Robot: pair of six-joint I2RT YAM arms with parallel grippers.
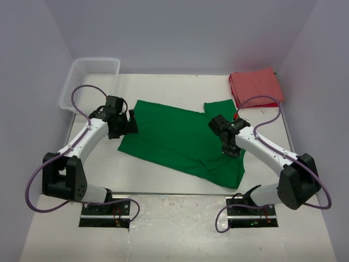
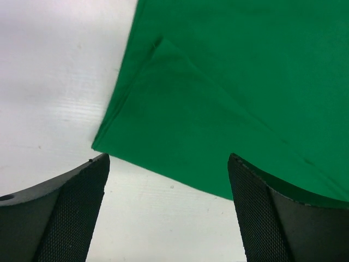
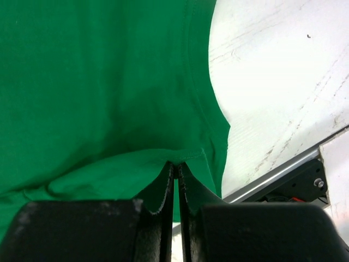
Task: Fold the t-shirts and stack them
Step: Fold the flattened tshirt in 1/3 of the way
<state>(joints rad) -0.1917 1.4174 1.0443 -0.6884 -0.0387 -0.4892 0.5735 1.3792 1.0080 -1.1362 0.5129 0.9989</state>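
Note:
The bright green t-shirt [image 1: 180, 139] lies spread on the white table, partly folded along its left side. My left gripper [image 1: 131, 121] is open at the shirt's left edge; in the left wrist view the green t-shirt [image 2: 218, 93] lies just ahead of the left gripper [image 2: 169, 210], with bare table between the fingers. My right gripper [image 1: 233, 152] is shut on the hem of the green t-shirt [image 3: 109, 87], pinched at the fingertips of the right gripper [image 3: 176, 166]. The salmon-red t-shirt [image 1: 256, 86] lies folded at the back right.
A white plastic mesh basket [image 1: 90, 82] stands at the back left corner. The table's front edge with a metal rail [image 3: 283, 172] is close to the right gripper. Grey walls enclose the table on three sides.

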